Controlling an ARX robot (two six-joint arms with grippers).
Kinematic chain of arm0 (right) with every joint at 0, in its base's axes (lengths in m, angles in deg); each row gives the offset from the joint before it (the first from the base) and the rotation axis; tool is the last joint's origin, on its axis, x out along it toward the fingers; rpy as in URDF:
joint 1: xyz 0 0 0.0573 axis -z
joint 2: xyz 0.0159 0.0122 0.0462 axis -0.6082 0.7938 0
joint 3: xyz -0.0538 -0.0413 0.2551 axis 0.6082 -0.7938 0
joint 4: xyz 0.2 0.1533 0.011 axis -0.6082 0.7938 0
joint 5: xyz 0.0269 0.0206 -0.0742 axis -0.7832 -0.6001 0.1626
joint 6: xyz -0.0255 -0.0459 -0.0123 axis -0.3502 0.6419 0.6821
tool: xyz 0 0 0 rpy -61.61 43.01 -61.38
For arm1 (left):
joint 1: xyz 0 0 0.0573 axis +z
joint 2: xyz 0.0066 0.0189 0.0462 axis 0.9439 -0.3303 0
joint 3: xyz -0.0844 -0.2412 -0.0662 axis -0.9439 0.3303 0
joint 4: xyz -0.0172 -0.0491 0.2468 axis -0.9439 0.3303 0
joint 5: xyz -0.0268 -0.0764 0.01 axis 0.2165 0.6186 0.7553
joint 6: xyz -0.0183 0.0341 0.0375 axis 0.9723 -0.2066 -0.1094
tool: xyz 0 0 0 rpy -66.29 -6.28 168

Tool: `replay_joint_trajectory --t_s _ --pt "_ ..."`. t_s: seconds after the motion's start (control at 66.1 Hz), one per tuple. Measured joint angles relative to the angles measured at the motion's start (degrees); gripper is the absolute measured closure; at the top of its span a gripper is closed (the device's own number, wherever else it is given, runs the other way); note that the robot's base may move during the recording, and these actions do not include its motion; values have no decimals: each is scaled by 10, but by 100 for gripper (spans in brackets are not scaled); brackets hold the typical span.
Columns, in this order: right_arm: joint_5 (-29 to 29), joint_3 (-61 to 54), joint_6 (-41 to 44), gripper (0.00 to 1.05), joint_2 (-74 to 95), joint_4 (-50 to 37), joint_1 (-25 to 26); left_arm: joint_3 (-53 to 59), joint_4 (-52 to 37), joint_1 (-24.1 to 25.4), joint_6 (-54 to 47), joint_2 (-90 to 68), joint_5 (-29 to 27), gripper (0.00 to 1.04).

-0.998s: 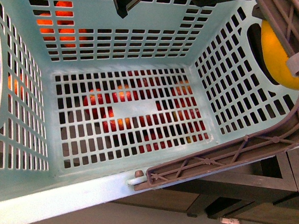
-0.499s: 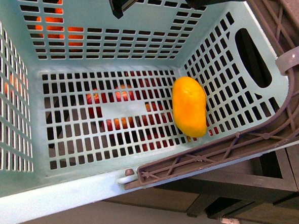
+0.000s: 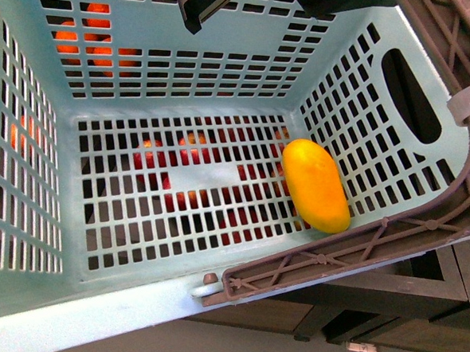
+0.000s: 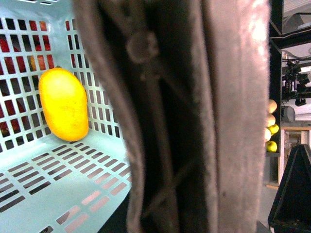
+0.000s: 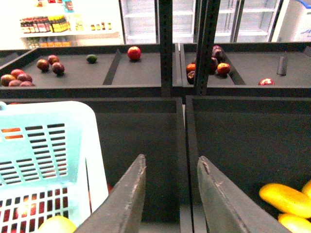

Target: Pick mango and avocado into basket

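The light teal basket point(image 3: 186, 69) fills the front view, seen from above. The yellow-orange mango point(image 3: 316, 185) lies on its slotted floor against the right wall; it also shows in the left wrist view point(image 4: 63, 104). My left gripper is shut on the basket's brown ribbed handle point(image 4: 194, 121), which hides its fingers. My right gripper point(image 5: 170, 162) is open and empty beside the basket point(image 5: 43, 145), over a dark crate. A lone dark green fruit point(image 5: 91, 58) lies on a far shelf, too small to tell whether it is the avocado.
Red and orange fruit point(image 3: 99, 52) shows through the basket's slots. Dark arm parts point(image 3: 202, 2) hang over the basket's far rim. More yellow mangoes point(image 5: 286, 199) lie in a crate by my right gripper. Red apples point(image 5: 134, 52) sit on dark back shelves.
Two seconds ago the mango was outside the basket's right wall, behind its handle hole. It then landed on the basket floor and has slid a little toward the right wall.
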Motion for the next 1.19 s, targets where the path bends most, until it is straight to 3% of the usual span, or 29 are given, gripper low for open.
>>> replay_joint_trajectory --t_s 0.136,0.333,0.514,0.892,1.194 --pt "0 -32 5 102 -44 11 0 0 0 0 0 0 -2 91" --pt "0 -68 7 102 -108 41 0 0 0 0 0 0 0 91" --pt "0 -74 8 68 -121 45 0 0 0 0 0 0 0 91" --pt "0 -74 8 7 -122 45 0 0 0 0 0 0 -1 91" --pt "2 -74 8 9 -122 45 1 0 0 -5 3 0 9 91"
